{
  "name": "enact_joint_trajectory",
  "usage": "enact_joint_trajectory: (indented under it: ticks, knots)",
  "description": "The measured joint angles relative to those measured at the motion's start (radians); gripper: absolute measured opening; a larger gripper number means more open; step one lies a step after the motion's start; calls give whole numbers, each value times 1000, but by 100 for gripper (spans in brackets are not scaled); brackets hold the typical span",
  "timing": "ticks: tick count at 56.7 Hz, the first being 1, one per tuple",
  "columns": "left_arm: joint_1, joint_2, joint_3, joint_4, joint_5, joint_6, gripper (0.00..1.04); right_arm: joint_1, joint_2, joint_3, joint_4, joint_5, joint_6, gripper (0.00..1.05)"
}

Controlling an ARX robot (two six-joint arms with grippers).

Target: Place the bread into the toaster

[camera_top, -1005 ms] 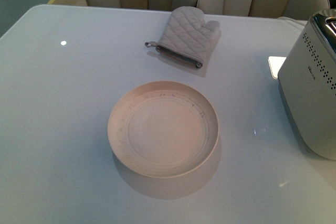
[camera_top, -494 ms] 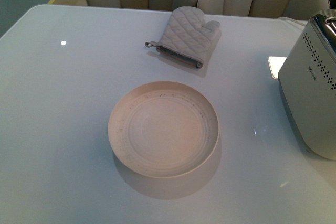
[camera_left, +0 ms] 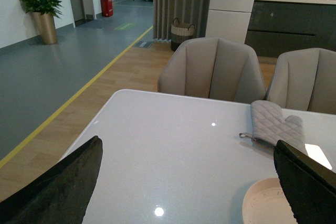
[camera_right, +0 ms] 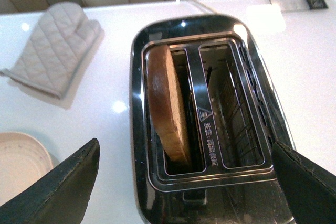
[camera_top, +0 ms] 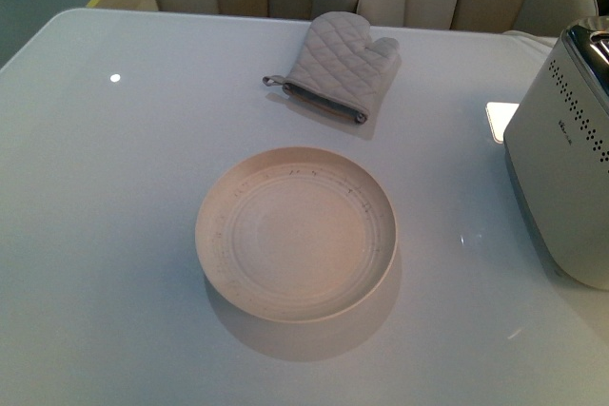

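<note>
On the white table (camera_top: 114, 235), bread (camera_right: 167, 106) stands in the toaster (camera_right: 210, 114); both end effectors gape wide.

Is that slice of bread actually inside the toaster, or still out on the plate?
Inside. The bread stands on edge in one slot of the toaster, crust poking above the chrome top. The plate holds nothing.

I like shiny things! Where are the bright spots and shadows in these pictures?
Front view: a small light dot on the table, soft shadow under the plate. Right wrist view: glare on the toaster chrome around the bread. Left wrist view: two ceiling-light reflections on the tabletop.
</note>
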Motion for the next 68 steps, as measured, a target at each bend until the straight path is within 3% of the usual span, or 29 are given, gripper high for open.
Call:
enact_joint_trajectory:
  ticks: [13,17,22,29,39,68]
  knots:
    - [0,0,0,0,0,0,97,-10,-245,-129,10,-10,10,95]
    - [0,0,0,0,0,0,97,-18,-253,-219,247,-86,-5,84]
    - [0,0,0,0,0,0,97,3,-293,-322,471,-91,-18,65]
    - [0,0,0,0,0,0,97,37,-400,-386,455,-55,-24,34]
    - [0,0,0,0,0,0,97,125,-504,-432,394,31,-26,2]
    - [0,0,0,0,0,0,97,137,-743,-492,241,41,-29,2]
